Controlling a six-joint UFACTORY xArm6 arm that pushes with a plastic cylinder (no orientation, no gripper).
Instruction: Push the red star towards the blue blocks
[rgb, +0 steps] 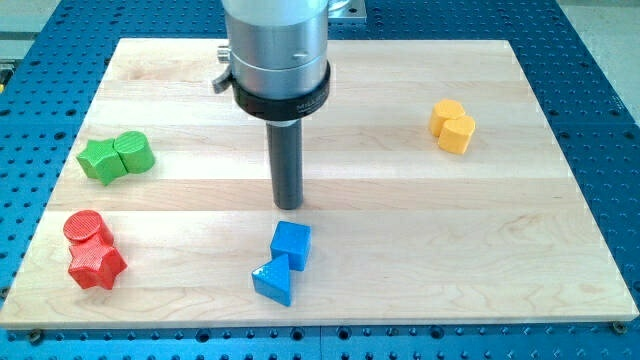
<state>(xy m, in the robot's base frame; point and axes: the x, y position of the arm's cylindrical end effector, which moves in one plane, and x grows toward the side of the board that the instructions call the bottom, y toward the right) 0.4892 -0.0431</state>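
Camera view, single frame. Pale wooden board (400, 200), planked, fine lengthwise grain, matt finish, laid on a blue perforated metal bench (600, 60). Brushed silver cylindrical arm housing (277, 45) with black collar, entering from the view's top; beneath it a straight dark rod, smooth and round. My tip (288, 208) at mid-board, bare, no jaws to open or shut, nothing held, touching no block; just above the blue cube and apart from it, well to the right of the red star. Red star (96, 265): near the board's lower-left corner, chunky moulded block, ribbed top face, blunt points all round, hence no clear long axis and no single heading; one point reaching right, another down toward the board's bottom edge. Saturated red, upper face slightly lighter than the sides. Red cylinder (86, 228): round, ribbed top, directly above the star and touching it. Blue cube (291, 245) and blue triangular block (273, 282): lower centre, touching, triangle below and slightly left, well apart from the star to their left. Green pair at left edge: green star-like block (100, 160) touching a green rounded block (134, 152). Two yellow blocks (453, 126), upper right, pressed together, shapes not clearly distinguishable.
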